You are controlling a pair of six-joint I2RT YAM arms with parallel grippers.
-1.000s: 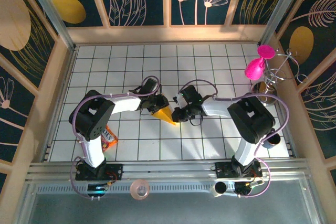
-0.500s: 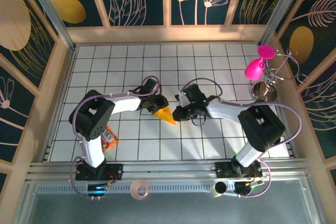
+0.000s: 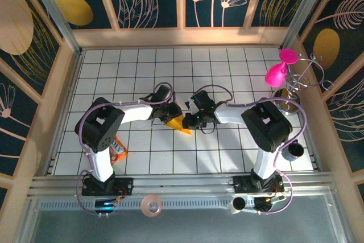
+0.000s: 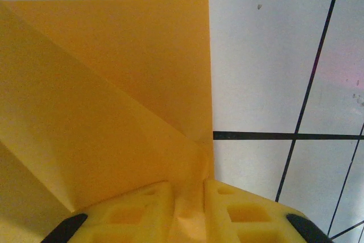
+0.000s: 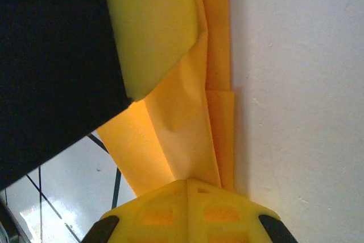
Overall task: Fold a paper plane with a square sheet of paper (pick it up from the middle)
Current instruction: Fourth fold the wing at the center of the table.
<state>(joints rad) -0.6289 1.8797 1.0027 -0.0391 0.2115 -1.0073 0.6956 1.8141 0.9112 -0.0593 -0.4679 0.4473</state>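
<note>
The orange-yellow sheet of paper (image 3: 180, 123) is folded into a narrow wedge at the table's middle, its sharp tip pointing toward the near side. My left gripper (image 3: 171, 115) is closing on its left part; in the left wrist view the paper (image 4: 108, 89) runs down between the yellow pads (image 4: 136, 214) of that gripper (image 4: 188, 211). My right gripper (image 3: 191, 119) is shut on the right edge; in the right wrist view the layered folds (image 5: 190, 123) enter the closed gripper (image 5: 188, 197). The left gripper's pad (image 5: 151, 27) presses the paper from above there.
A pink balloon-like figure (image 3: 278, 72) hangs on a wire stand (image 3: 304, 81) at the right. A black cup (image 3: 294, 151) stands near the right arm. A snack packet (image 3: 118, 149) lies by the left arm's base. A tape roll (image 3: 152, 204) rests on the front rail.
The right gripper has crept left and slightly farther, closing in on the left gripper. The right arm's elbow swung out and back. The left arm holds still.
</note>
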